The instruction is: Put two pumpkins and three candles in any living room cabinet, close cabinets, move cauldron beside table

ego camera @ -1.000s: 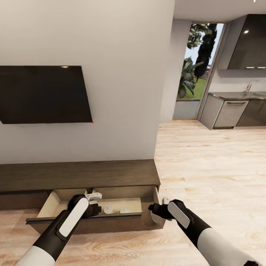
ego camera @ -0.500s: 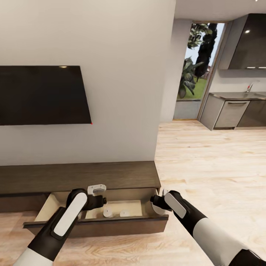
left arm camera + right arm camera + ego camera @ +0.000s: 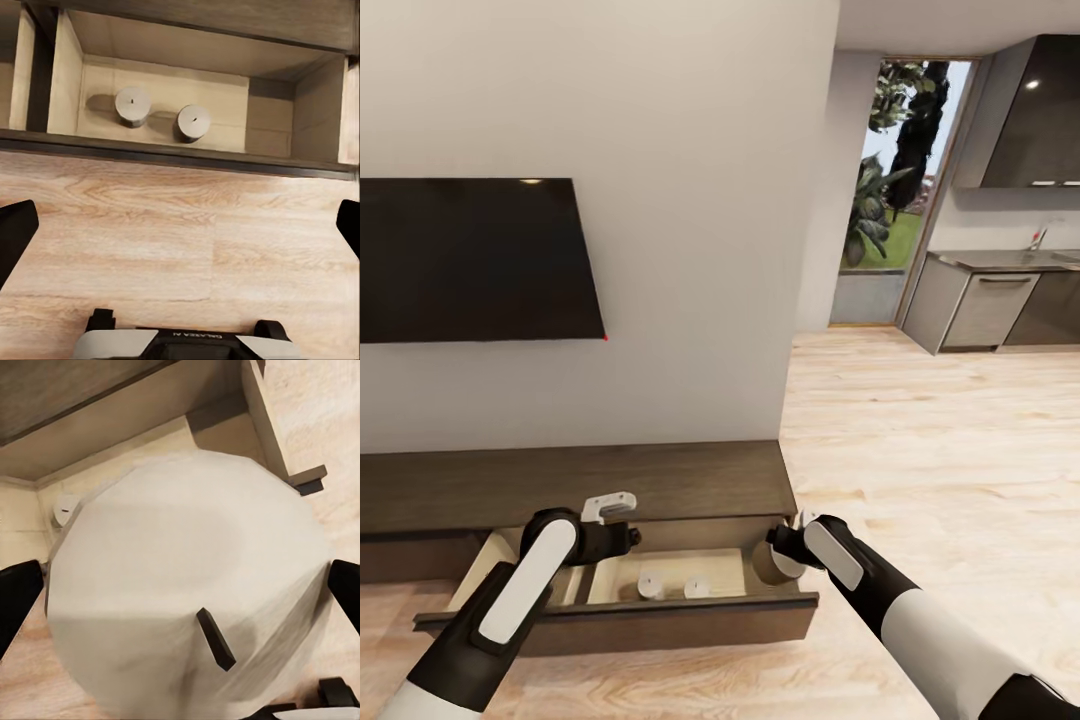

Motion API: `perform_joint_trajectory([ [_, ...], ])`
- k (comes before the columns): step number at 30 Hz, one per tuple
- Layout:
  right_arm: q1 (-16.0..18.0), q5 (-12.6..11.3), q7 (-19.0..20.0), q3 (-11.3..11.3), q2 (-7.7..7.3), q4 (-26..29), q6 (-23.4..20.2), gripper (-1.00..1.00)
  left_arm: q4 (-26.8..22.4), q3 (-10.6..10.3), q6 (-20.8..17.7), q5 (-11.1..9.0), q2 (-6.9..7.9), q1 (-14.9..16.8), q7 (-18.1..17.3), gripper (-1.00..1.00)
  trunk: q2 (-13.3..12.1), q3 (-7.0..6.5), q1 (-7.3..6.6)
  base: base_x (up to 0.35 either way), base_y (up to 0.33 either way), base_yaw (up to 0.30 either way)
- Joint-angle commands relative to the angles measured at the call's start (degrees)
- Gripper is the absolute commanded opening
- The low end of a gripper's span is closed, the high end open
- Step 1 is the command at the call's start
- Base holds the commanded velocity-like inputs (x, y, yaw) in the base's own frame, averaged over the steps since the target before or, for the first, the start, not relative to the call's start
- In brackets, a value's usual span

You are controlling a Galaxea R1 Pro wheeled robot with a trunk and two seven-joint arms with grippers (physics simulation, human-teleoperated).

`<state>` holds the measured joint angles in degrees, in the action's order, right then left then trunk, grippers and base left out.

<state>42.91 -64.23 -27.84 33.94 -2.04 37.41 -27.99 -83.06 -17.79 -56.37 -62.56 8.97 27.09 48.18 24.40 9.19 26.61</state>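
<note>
— Where are the candles?

— One candle (image 3: 187, 585) is between my right gripper's (image 3: 780, 552) fingers (image 3: 16, 596). In the right wrist view its flat top with the small dark wick is very close to the camera, and a dark fingertip stands at each side of it. So this gripper is pinching the candle. In the head view it hangs over the right end of the open drawer (image 3: 620, 622); I think it is just above the drawer's inside corner, but the arm covers part of it.

— And the other two?

— Two candles are standing upright on the drawer floor. In the left wrist view I see the first (image 3: 133, 106) and the second (image 3: 193, 122) near each other but apart, both beyond my left fingertips and across the drawer's front edge. In the head view they are between my two grippers, closer to the front wall.

— What about your left gripper?

— My left gripper (image 3: 610, 503) is above the left part of the drawer. Its fingers (image 3: 15, 232) are spread wide and hold nothing; between them there is the wooden floor (image 3: 920, 450).

— And around that?

— The drawer belongs to the long dark cabinet (image 3: 575, 483), which stands against the wall under a black television (image 3: 475, 258). Far to my right is a kitchen (image 3: 1000, 290) with grey units.
</note>
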Motion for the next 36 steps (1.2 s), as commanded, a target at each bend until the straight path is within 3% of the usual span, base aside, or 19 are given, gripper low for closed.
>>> perform_joint_trajectory([
  [1, 0.07, -0.54, -0.48, 0.42, -0.08, 0.10, 0.53, -1.00, -0.10, -0.09, -0.06, -1.30, 0.19, 0.07, 0.60, 1.00, 0.12, 0.12, 0.05, 0.102, 0.000, 0.000],
  [9, 0.07, -0.50, -1.03, 0.51, 0.87, -0.22, 1.73, -1.00, -0.42, 0.03, -0.06, -2.76, 0.75, 0.06, 0.60, 1.00, 0.12, 0.12, 0.05, 0.028, 0.086, 0.000],
  [36, 0.07, -0.46, -1.16, 0.77, 2.37, -0.67, 1.80, -1.00, -0.92, -0.02, -0.06, -2.78, 0.88, 0.06, 0.60, 1.00, 0.12, 0.12, 0.05, 0.088, 0.053, 0.000],
])
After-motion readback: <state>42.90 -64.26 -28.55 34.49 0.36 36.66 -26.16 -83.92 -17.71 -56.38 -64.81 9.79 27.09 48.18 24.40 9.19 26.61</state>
